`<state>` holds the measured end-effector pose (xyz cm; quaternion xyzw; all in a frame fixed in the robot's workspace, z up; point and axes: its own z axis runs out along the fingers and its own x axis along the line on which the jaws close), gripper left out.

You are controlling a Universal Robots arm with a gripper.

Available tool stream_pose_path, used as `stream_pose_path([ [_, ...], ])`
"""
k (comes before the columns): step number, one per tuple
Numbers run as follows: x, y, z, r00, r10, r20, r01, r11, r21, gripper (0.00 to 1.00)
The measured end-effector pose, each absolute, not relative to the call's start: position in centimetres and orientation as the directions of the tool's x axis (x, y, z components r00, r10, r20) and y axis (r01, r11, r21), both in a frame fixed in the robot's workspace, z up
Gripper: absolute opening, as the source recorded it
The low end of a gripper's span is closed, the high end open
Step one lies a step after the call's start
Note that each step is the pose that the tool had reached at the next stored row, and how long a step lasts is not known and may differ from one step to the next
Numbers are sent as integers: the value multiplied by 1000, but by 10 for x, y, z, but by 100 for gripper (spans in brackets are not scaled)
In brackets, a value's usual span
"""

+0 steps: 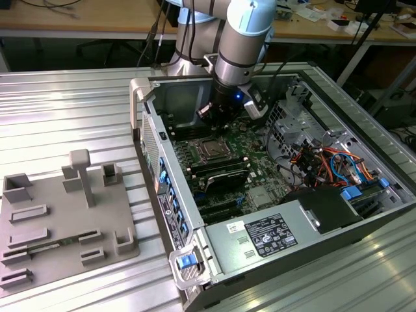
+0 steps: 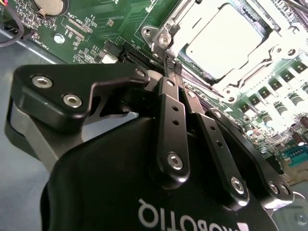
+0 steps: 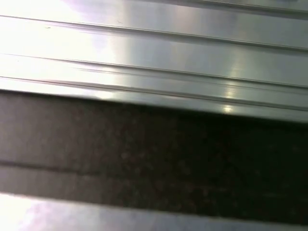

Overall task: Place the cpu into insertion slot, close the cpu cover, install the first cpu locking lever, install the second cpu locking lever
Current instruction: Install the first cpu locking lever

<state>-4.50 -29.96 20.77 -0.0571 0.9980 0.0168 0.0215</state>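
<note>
- One PC case (image 1: 155, 156), lid off, lying on its side on ribbed metal table (image 1: 65, 110); table's ribs also in first wrist view (image 3: 154, 43), w/ a dark band beside them.
- Case contents:
  - green board (image 1: 260, 153) flat on the case floor, seen close in second wrist view (image 2: 110, 19).
  - insertion slot (image 1: 201, 147) near mid-board.
  - black memory slots (image 1: 221, 172) just beside the slot, on the side nearer the camera.
  - metal drive cage (image 1: 286, 117) at exterior view's right.
  - bundle of orange, red & blue cables (image 1: 331, 162) beyond the cage, further right.
  - grey power box (image 1: 260, 237) w/ label, at the near end.
  - round coin battery (image 2: 48, 6) on the board, well apart from the slot.
- Slot contents: cpu (image 2: 221, 41), silver top up, seated inside; cpu cover (image 2: 169, 23) lies flat around it, chip showing thru the cut-out.
- Arm reaches down into the case. Gripper (image 1: 218, 125) hangs just above the slot; in second wrist view gripper (image 2: 172, 67) has its fingers (image 2: 169, 120) pressed together, tips at the cover's corner. Whether anything is nipped betw. them: can't tell.
- One grey tray (image 1: 58, 214) on the table, exterior view's left, well apart from the case; several pockets & upright posts moulded in. Pocket contents: a thin green board, like a memory stick; the other pockets look empty.
- Blue latch (image 1: 187, 261) at the case's near corner.
</note>
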Motion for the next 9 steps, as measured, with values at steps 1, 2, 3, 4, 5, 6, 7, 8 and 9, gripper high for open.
stream_pose_path([
  [1, -45, -300, 207, -993, -113, -44, -115, 993, 31, 11],
  [2, -45, -300, 207, -993, -113, -45, -115, 993, 30, 11],
  [3, -45, -300, 206, -993, -114, -44, -115, 993, 29, 11],
  [4, -45, -300, 205, -993, -114, -44, -115, 993, 28, 11],
  [5, -45, -300, 204, -993, -114, -44, -115, 993, 26, 11],
  [6, -45, -300, 204, -993, -114, -43, -115, 993, 25, 11],
  [7, -45, -300, 203, -993, -114, -44, -115, 993, 25, 11],
  [8, -45, -300, 201, -993, -114, -44, -115, 993, 23, 11],
  [9, -45, -300, 201, -993, -114, -43, -115, 993, 22, 11],
])
